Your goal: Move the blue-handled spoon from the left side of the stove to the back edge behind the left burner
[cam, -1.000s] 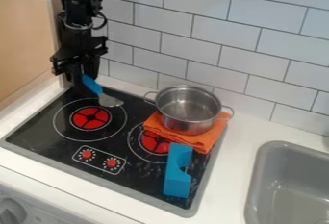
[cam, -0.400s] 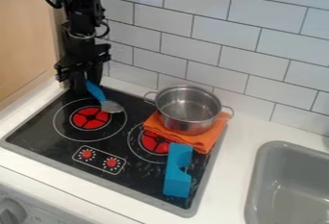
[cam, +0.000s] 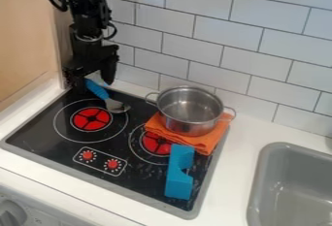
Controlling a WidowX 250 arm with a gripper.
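The gripper hangs at the back left corner of the stove, its fingers spread apart around the upper end of a spoon-like utensil. This utensil has a blue handle and a metal head, which rests on the black stovetop behind the left burner. A steel pot with two side handles stands on a folded orange cloth at the back right of the stove. In front of the cloth lies a blue block with a notch in its right side.
Two red burners mark the black stovetop, with two red knobs near its front. A grey sink is set into the white counter at the right. Behind rises a white tiled wall; a wooden panel stands at the left.
The gripper has moved slightly right and its fingers have opened. The utensil has shifted a little right and down, its head coming to lie on the stovetop. Pot, cloth and block have not moved.
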